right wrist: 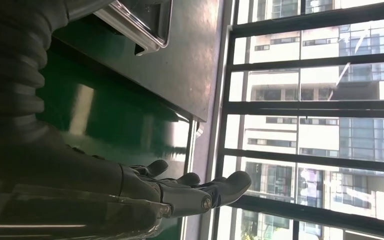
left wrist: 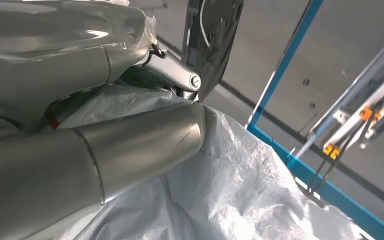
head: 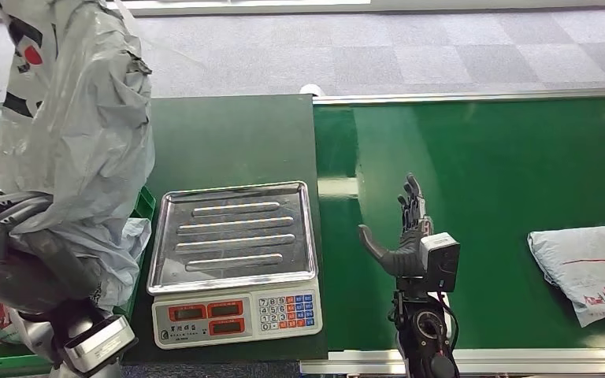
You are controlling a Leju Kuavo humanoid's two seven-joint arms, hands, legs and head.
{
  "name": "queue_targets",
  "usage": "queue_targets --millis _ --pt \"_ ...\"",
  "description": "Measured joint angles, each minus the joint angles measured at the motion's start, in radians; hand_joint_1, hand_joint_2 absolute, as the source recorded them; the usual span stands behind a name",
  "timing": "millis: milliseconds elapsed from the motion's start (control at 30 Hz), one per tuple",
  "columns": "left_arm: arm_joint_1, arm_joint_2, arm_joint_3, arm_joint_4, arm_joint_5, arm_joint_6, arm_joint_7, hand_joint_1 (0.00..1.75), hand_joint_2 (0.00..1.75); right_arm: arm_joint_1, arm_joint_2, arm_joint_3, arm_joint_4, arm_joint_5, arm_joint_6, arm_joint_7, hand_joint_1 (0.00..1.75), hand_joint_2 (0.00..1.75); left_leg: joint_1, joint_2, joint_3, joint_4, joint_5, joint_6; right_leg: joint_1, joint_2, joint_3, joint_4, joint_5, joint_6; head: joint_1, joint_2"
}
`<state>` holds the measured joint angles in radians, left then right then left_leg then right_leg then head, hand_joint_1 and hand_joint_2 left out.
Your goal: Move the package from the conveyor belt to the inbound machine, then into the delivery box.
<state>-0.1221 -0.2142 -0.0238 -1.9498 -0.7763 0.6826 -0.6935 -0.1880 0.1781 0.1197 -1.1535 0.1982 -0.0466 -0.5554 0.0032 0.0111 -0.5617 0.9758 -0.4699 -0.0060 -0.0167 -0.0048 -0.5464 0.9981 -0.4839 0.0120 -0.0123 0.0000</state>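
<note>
In the head view the left hand grips a grey plastic package at its lower part, so the bag stands tall above the hand, over the green delivery box at the left edge and just beside the scale. The scale's steel tray is bare. To the right, the right hand hovers over the green conveyor belt, fingers straight and apart, thumb out, holding nothing. A second package lies flat on the belt further right, well apart from that hand. The left wrist view shows the thick thumb pressed against the crinkled grey plastic; the right wrist view shows the outstretched fingers above the belt, with windows beyond.
</note>
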Motion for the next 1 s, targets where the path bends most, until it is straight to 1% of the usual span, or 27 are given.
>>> queue_targets --millis 300,400,467,600,767,1000 --pt "-0.006 -0.008 0.033 -0.059 -0.003 0.0 0.0 1.75 0.0 0.0 0.0 0.001 0.0 -0.003 -0.003 0.0 0.0 1.75 0.0 0.0 0.0 0.0 0.0 0.0 0.0 0.0 0.0 0.0 0.0 0.0 0.0 0.0" --pt "-0.03 -0.021 0.1 -0.116 -0.05 0.0 0.0 1.75 0.0 0.003 0.0 0.006 0.0 -0.009 -0.01 0.01 0.0 1.75 0.0 0.0 0.0 0.0 0.0 0.0 0.0 0.0 0.0 0.0 0.0 0.0 0.0 0.0" --pt "-0.036 -0.028 0.135 -0.125 -0.097 0.0 0.0 1.75 0.0 0.011 0.0 0.007 -0.004 -0.009 -0.015 0.019 0.0 1.75 0.0 0.0 0.0 0.0 0.0 0.0 0.0 0.0 0.0 0.0 0.0 0.0 0.0 0.0" --pt "-0.039 -0.039 0.194 -0.108 -0.198 0.0 0.0 1.75 0.0 0.041 -0.002 0.006 -0.038 -0.001 -0.016 0.04 0.0 1.75 0.0 0.0 0.0 0.0 0.0 0.0 0.0 0.0 -0.001 0.0 0.0 0.0 0.0 0.0" --pt "-0.055 -0.076 0.268 -0.04 -0.322 0.0 0.0 1.75 0.0 0.05 -0.004 0.006 -0.046 0.002 -0.026 0.039 0.0 1.75 0.0 0.001 0.0 0.0 0.0 0.0 0.0 0.0 -0.001 0.0 0.0 0.0 0.0 0.0" --pt "-0.083 -0.105 0.388 0.019 -0.409 0.0 0.0 1.75 0.0 0.053 -0.004 0.005 -0.053 0.004 -0.026 0.04 0.0 1.75 0.0 0.001 0.0 0.0 0.0 0.0 0.0 0.0 -0.001 0.0 0.0 0.0 0.0 0.0"
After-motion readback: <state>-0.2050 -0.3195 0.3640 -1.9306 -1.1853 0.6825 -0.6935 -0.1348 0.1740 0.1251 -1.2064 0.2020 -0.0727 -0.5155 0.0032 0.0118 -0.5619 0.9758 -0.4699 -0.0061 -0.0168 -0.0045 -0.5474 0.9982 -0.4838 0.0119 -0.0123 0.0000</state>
